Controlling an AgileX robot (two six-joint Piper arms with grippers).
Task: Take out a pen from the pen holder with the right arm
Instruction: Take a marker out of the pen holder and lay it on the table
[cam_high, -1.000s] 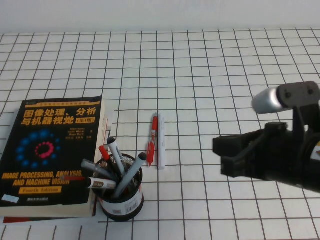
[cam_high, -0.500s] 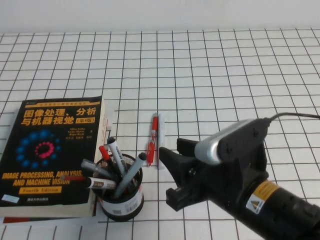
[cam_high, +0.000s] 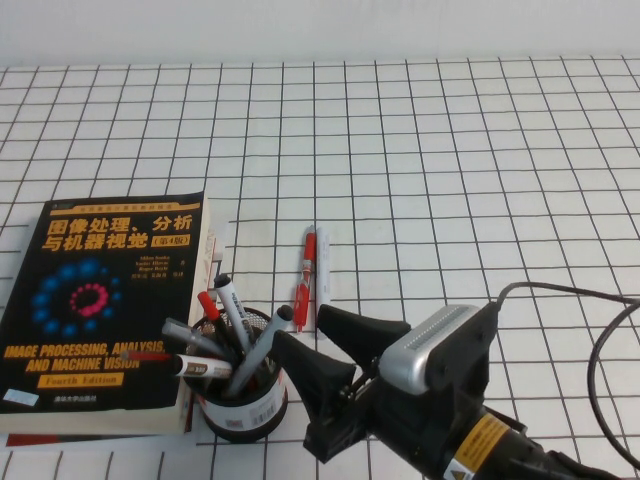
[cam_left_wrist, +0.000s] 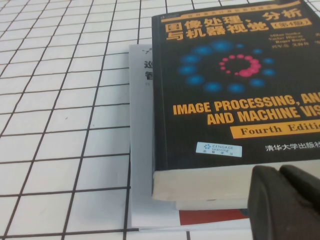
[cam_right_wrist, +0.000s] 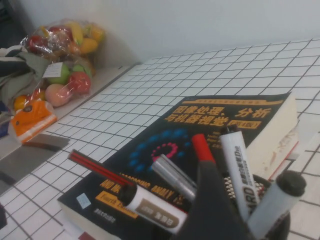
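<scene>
Several pens (cam_high: 232, 330) in holder (cam_high: 245, 410); right gripper (cam_high: 300, 326) beside, wide; left gripper (cam_left_wrist: 279, 175) by book (cam_high: 100, 300), closed.

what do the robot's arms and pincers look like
Right pincer, beside the black round pen holder: two black wedge-shaped fingers on a black arm, with a silver ribbed block, a yellow warning label and a black cable. Left pincer, over the black textbook: only black rounded tips show.

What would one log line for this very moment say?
phase: pre-grasp | right gripper: open, empty, beside pen holder | markers: several in holder, two on table | left gripper: shut, by textbook
</scene>
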